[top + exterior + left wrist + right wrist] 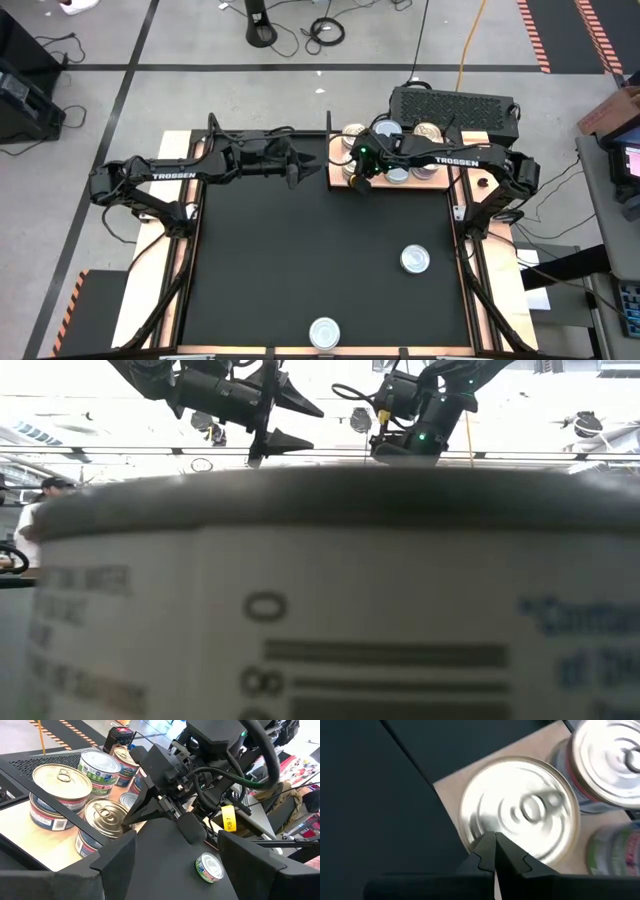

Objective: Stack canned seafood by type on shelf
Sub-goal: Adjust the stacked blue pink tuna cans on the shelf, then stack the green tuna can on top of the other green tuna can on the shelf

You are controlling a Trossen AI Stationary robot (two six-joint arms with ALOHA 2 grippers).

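The shelf [337,152] is a light-brown board at the table's far edge, and several silver-topped cans [390,135] stand on it, some stacked. My right gripper [495,840] is shut and points down over the rim of the silver can [520,810] at the board's near-left corner. My left gripper [298,165] is open, held above the table just left of the shelf and facing it. One can [415,260] stands on the black mat at the right. Another can [323,332] stands at the near edge and fills the low view [320,610]. My right gripper's shut fingertips [127,820] come from above, slanting down, at the silver can's rim [475,832] on its near-left side. The can stands upright on the shelf. I cannot tell whether the tips touch the rim or hover just over it.
A black ventilated box [455,105] lies behind the shelf's right part. Wooden strips run along both table sides. The black mat [300,260] between the shelf and the two loose cans is open room. My two arms come close together near the shelf's left end.
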